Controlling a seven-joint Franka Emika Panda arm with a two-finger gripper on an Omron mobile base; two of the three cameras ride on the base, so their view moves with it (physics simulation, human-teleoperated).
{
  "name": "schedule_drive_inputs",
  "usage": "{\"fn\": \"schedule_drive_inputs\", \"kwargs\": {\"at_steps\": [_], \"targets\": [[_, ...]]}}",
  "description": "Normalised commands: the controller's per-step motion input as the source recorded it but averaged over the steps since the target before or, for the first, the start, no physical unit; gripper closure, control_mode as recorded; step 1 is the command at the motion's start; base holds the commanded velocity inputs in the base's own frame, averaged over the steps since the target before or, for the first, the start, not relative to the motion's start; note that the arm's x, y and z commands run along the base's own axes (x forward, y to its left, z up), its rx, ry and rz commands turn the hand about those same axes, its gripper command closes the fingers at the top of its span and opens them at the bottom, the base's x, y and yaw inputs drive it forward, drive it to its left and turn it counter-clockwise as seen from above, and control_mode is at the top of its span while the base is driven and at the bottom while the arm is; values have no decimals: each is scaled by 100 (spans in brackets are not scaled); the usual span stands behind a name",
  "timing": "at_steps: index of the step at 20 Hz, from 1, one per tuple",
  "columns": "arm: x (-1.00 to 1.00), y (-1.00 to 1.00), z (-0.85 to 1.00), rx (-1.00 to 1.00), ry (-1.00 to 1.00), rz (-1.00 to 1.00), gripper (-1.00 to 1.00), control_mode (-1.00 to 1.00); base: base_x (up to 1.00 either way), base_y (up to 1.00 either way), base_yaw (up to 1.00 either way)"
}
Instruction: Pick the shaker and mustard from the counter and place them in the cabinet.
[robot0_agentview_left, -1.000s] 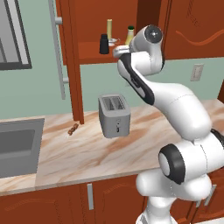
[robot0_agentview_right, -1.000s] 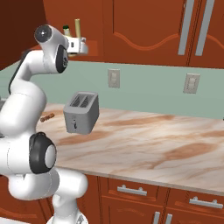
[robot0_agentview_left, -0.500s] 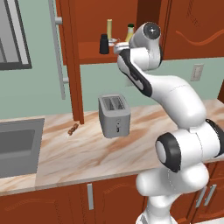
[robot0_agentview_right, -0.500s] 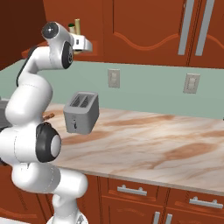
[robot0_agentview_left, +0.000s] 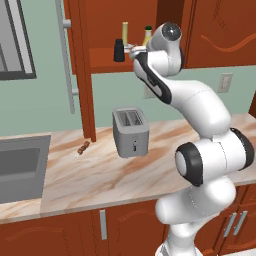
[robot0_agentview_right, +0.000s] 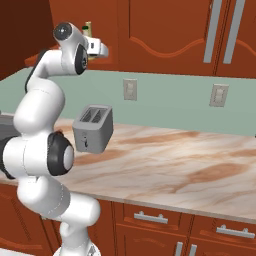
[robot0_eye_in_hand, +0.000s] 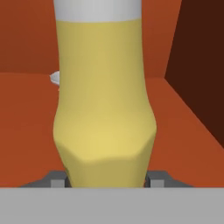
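On the left a grey sink (robot0_agentview_left: 20, 167) is set into the counter (robot0_agentview_left: 100, 175), which is beige with brown swirls. A small brown thing (robot0_agentview_left: 83, 147) lies on the counter by the sink; I cannot tell what it is. A grey toaster (robot0_agentview_left: 131, 132) stands in the middle of the counter. The wall behind is pale green with white switch plates (robot0_agentview_right: 218, 95). Red-brown doors with silver handles sit under the counter.

Up above is the cabinet (robot0_agentview_left: 100, 55), with its door swung open and a long silver bar handle (robot0_agentview_left: 66, 55) on it. On its shelf stands the shaker (robot0_agentview_left: 119, 50), small and black with a rounded top. Beside it is a thin pale candle (robot0_agentview_left: 125, 35). Next comes the mustard (robot0_agentview_left: 147, 36), yellow with a green cap.

The gripper (robot0_agentview_left: 136, 49) is up at the shelf. Close up, the mustard (robot0_eye_in_hand: 104, 100) is fat and yellow, and the two finger tips (robot0_eye_in_hand: 57, 180) press on each side of its bottom, so the jaws are gripping it. Its bottom edge is hidden, so I cannot tell if it rests on the shelf. The robot's arm covers most of the bottle from the side.
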Motion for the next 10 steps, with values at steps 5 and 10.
{"fn": "schedule_drive_inputs", "kwargs": {"at_steps": [5, 10], "targets": [[24, 0, -10, 0, 3, 0, -100, -100, 0, 0, 0], [17, -4, -7, 0, 2, 0, -100, -100, 0, 0, 0]]}}
